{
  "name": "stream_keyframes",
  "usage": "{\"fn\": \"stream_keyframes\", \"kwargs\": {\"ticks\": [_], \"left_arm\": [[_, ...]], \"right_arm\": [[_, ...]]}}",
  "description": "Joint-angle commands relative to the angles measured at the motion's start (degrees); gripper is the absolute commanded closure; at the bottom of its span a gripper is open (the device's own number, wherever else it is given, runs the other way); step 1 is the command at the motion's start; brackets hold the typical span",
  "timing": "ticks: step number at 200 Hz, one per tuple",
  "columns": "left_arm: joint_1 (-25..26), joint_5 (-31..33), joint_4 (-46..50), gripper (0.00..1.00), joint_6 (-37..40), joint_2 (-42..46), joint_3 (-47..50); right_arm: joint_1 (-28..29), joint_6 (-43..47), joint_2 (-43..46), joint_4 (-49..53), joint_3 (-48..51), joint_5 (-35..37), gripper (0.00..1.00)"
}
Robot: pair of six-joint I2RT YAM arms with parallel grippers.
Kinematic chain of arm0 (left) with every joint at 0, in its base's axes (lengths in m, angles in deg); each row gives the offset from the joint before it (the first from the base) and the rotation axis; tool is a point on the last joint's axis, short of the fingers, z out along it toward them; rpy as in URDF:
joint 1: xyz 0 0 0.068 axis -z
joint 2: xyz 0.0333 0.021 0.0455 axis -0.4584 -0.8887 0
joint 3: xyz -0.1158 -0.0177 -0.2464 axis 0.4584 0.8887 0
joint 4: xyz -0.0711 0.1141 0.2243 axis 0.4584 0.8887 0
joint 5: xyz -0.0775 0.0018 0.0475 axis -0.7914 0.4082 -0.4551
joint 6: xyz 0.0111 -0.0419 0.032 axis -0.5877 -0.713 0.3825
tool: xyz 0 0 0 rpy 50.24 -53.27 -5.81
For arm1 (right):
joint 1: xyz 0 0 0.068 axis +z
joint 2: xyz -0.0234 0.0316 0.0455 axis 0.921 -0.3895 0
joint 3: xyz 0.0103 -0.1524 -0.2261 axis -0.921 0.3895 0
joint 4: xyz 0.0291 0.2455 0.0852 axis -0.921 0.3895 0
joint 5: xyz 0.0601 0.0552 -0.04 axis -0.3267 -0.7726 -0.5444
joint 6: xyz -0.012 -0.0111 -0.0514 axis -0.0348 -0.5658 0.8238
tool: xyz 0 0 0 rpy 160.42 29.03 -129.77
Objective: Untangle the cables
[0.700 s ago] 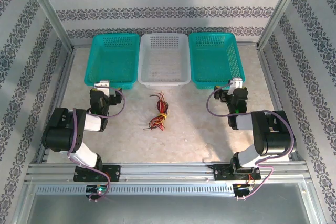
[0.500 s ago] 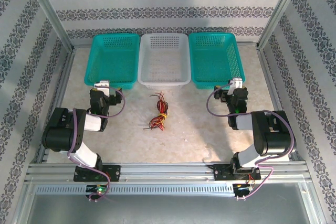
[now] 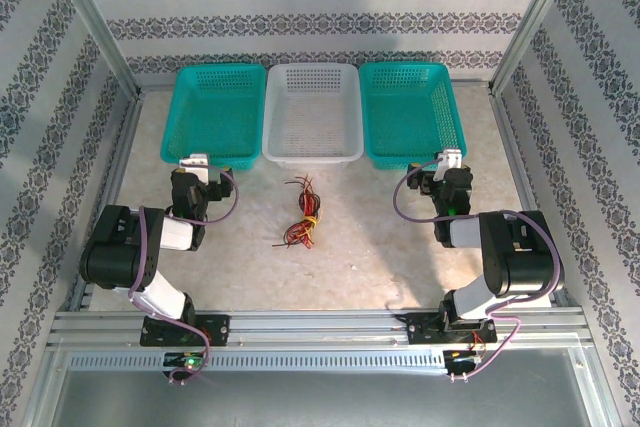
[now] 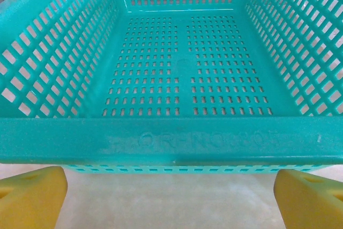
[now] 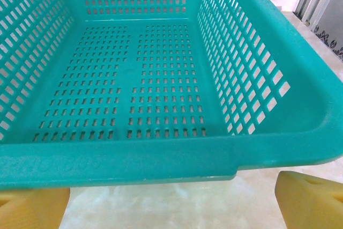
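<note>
Three baskets stand side by side along the far side of the table (image 3: 400,257): the left teal basket (image 3: 213,117), the white basket (image 3: 312,115) in the middle and the right teal basket (image 3: 410,115). Each shows only its bare, perforated floor.

The cables (image 3: 303,217) lie in a tangled red, yellow and black bundle on the table, in front of the white basket and between the two arms, well apart from both grippers.

The left gripper (image 4: 171,202) sits at the near rim of the left teal basket, with its yellow fingers (image 4: 29,197) spread wide and gripping nothing. The right gripper (image 5: 171,205) sits the same way at the right teal basket, fingers (image 5: 311,199) released.

The tabletop is pale and marbled, edged by a metal rail (image 3: 320,325). The walls (image 3: 300,22) carry striped, patterned wallpaper.
</note>
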Motion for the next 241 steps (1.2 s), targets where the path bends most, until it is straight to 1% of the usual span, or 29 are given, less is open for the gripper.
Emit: {"fn": "stream_keyframes", "kwargs": {"ticks": [1,62,74,85,96,110,118,127,134,139,148,159,174,192,200,208,220,228,230,241], "left_arm": [[-0.4,-0.7,1.4,0.01,0.4,0.2,-1.0],[-0.3,-1.3,1.0,0.01,0.8,0.6,-0.7],[-0.2,-1.2,3.0,0.01,1.0,3.6,-0.7],[-0.1,-0.1,9.9,0.01,0.8,9.3,-1.6],[0.1,3.4,18.6,0.00,-0.6,14.6,-3.6],[0.4,7.1,25.4,0.02,-3.8,19.6,-5.0],[0.6,8.6,30.6,0.07,-6.5,22.6,-6.1],[0.7,11.3,39.2,0.14,-11.7,26.4,-8.4],[0.9,13.2,46.0,0.16,-17.4,29.2,-9.8],[1.1,13.6,49.5,0.17,-21.0,31.0,-10.2],[2.1,13.0,52.3,0.19,-25.0,33.9,-9.7],[4.4,13.1,54.2,0.22,-27.1,36.9,-9.2],[8.1,13.3,57.0,0.22,-28.0,39.4,-9.3],[12.1,12.2,62.2,0.22,-30.7,40.5,-11.2],[13.8,10.5,63.9,0.22,-31.5,40.2,-12.2],[15.8,9.2,65.7,0.23,-31.9,39.8,-13.6],[18.7,7.3,67.5,0.23,-31.8,39.1,-15.9],[20.3,5.7,68.2,0.23,-31.5,38.5,-17.4],[20.6,5.3,68.5,0.23,-31.5,38.3,-17.9],[21.5,3.0,70.1,0.23,-31.7,37.2,-20.7]], "right_arm": [[0.4,0.2,0.2,-2.2,-0.4,-0.5,0.02],[0.6,0.1,0.7,-1.7,-0.5,0.2,0.02],[1.5,0.2,2.8,-1.8,0.4,3.5,0.02],[2.3,-0.3,7.0,0.8,1.1,8.0,0.01],[2.8,-2.2,12.2,7.4,1.1,12.0,0.02],[2.9,-4.6,17.3,15.0,1.0,13.9,0.02],[3.5,-5.5,19.4,17.9,1.1,15.9,0.02],[4.4,-7.6,22.1,22.5,1.1,19.1,0.02],[4.8,-10.3,24.7,27.5,0.7,20.7,0.01],[5.1,-10.4,26.6,30.5,0.3,21.0,0.01],[6.9,-10.0,29.7,34.3,0.1,24.0,0.02],[8.3,-10.7,33.4,38.7,-0.3,27.0,0.02],[8.4,-13.7,38.1,47.6,-2.5,28.6,0.02],[8.8,-21.2,42.2,61.0,-6.9,28.4,0.02],[9.1,-24.5,42.7,67.6,-9.9,25.9,0.01],[9.7,-26.8,42.0,73.6,-13.4,21.3,0.02],[13.0,-29.1,38.2,81.9,-19.3,17.4,0.02],[17.2,-30.9,34.4,88.7,-23.7,18.6,0.02],[18.2,-31.5,33.4,90.5,-25.2,19.5,0.02],[27.5,-35.7,27.9,100.0,-32.7,26.8,0.02]]}}
